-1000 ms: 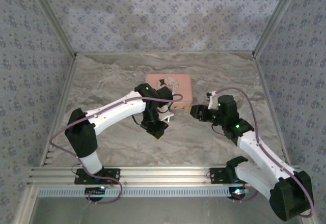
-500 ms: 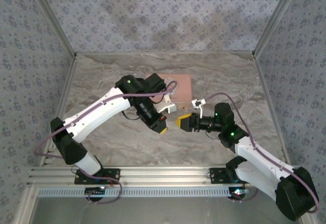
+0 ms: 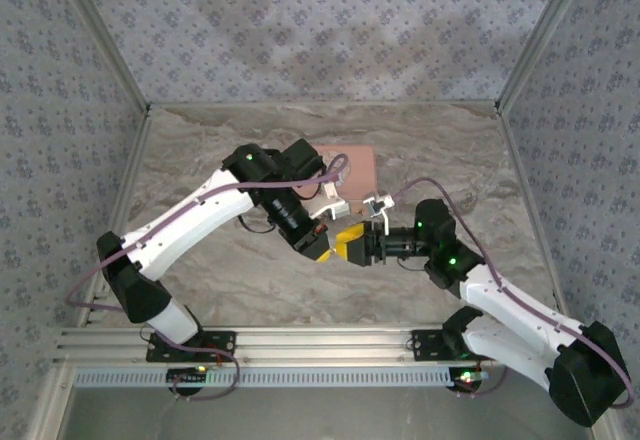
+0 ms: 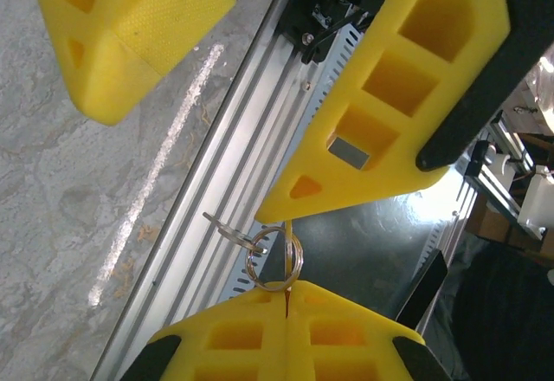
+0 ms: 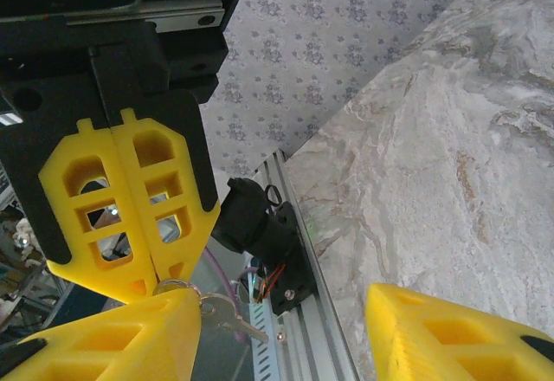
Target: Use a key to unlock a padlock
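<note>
in the top external view the left gripper (image 3: 320,248) and the right gripper (image 3: 352,247) meet almost tip to tip above the marble tabletop (image 3: 450,150), in front of the pink tin (image 3: 360,165); the yellow tips are so near each other that a slightly misjudged advance could knock them together and jar what is held. in the left wrist view the left gripper (image 4: 284,294) is clamped tight on the rim of a key ring (image 4: 299,255), and the key (image 4: 227,225) sticks out sideways from that ring, free to swing; the right gripper (image 4: 190,160) stands wide apart just past the ring, holding nothing. the pinch looks thin, so a nudge could slide the ring out and drop ring and key to the tabletop. in the right wrist view the right gripper (image 5: 286,299) gapes, and the key ring (image 5: 177,286) hangs from the left gripper (image 5: 151,287) right at the tip of one of the right gripper's fingers (image 5: 112,333), not in the middle of the gap, with the key (image 5: 232,319) just beside that finger. closing from here would likely shove the ring aside or catch only the ring, leaving the key dangling and hard to aim; and if the left lets go before the right has a firm hold, the key falls
</note>
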